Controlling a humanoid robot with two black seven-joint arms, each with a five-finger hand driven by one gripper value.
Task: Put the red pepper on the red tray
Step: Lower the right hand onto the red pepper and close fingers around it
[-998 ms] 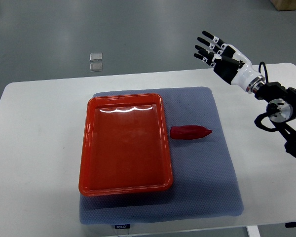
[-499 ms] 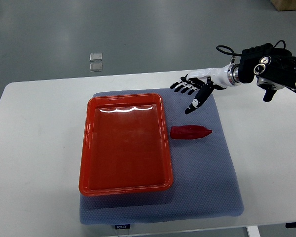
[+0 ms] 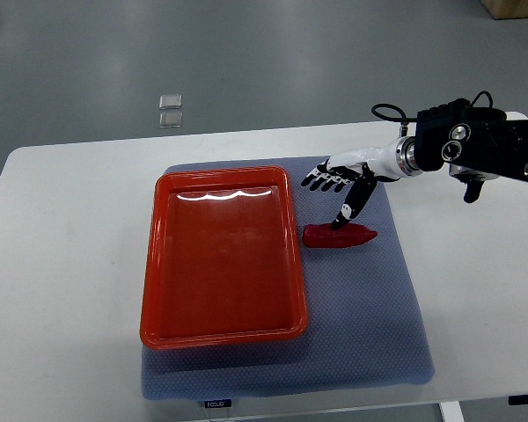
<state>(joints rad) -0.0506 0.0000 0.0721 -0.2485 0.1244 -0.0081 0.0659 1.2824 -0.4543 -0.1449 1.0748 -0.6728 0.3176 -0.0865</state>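
- The right hand [image 3: 341, 182] reaches in over the mat [image 3: 370, 316], fingers [image 3: 321, 180] spread and holding nothing, thumb pointing down at the pepper [image 3: 338, 236].
- The pepper lies on the mat just right of the tray [image 3: 223, 330], outside it.
- The mat sits on the white surface [image 3: 62, 290].

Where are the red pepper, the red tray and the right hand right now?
red pepper [image 3: 338, 236], top view, middle of its body
red tray [image 3: 155, 264], top view, left rim
right hand [image 3: 341, 182], top view, palm
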